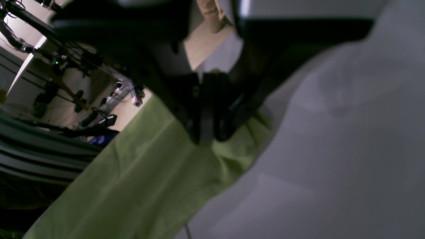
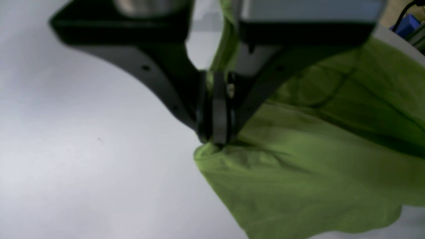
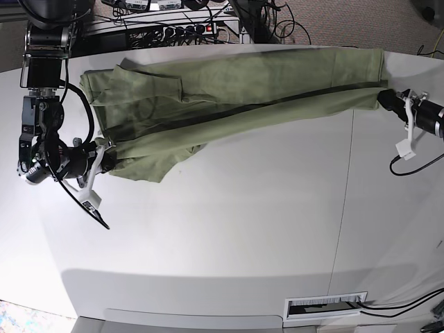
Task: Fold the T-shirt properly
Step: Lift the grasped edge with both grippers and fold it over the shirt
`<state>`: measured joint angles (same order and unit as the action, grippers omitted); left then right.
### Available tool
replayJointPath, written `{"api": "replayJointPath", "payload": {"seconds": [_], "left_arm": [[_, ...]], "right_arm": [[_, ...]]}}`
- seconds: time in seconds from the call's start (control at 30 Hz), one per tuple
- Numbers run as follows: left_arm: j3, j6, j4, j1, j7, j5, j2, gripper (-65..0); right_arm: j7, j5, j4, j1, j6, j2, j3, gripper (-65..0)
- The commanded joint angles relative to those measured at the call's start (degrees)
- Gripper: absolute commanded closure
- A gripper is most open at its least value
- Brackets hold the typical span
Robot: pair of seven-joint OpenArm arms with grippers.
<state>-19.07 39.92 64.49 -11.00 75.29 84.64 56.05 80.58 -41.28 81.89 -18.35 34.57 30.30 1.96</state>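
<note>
Nearest item: right gripper (image 2: 215,139), filling the top of its wrist view, jaws closed on a bunched edge of the T-shirt (image 2: 315,159).
Left gripper (image 1: 206,139): jaws likewise closed, pinching an edge of the T-shirt (image 1: 139,179) at its other end.
Garment: olive-green T-shirt (image 3: 236,97), thin soft fabric, no print visible; the neckline tag cannot be made out.
Location: stretched lengthwise along the far edge of the white table (image 3: 229,243), reaching almost from the base view's left edge to its right edge.
Lay: a long dark crease runs the length of the cloth; a sleeve and some slack fabric sag near the right gripper (image 3: 104,156).
Grip points: right gripper at the sleeve-side end, on the near edge; left gripper (image 3: 388,100) at the opposite end, also on the near edge.
Contact: the held edge is lifted off the table.
Step in hand (judged): a lengthwise fold, both arms holding one long edge taut between them.
Progress (judged): early; the garment is still at full length, only narrowed.
Next move calls for (judged): both arms travelling together at matching height and pace, keeping tension even, so the edge lands straight.
Risk (judged): the sagging sleeve may bunch under the fold.
</note>
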Motion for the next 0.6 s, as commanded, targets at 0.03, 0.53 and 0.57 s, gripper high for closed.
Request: {"api": "replayJointPath", "payload": {"seconds": [0.03,0.53,0.57], "left_arm": [[0.5,0.1,0.4,-0.7,1.7,0.4,1.9,0.0],[0.5,0.1,0.4,6.3,1.8,0.4,1.5,-0.7],[0.5,0.1,0.4,6.4,1.8,0.4,1.3,-4.2]], "right_arm": [[-0.6,-0.3,1.0,-1.3,0.1,1.1,-0.5,0.0],[-0.9,2.3,1.0,-1.3,0.1,1.0,-0.5,0.0],[-0.7,2.4,1.0,-1.3,0.1,1.0,-0.5,0.0]]}}
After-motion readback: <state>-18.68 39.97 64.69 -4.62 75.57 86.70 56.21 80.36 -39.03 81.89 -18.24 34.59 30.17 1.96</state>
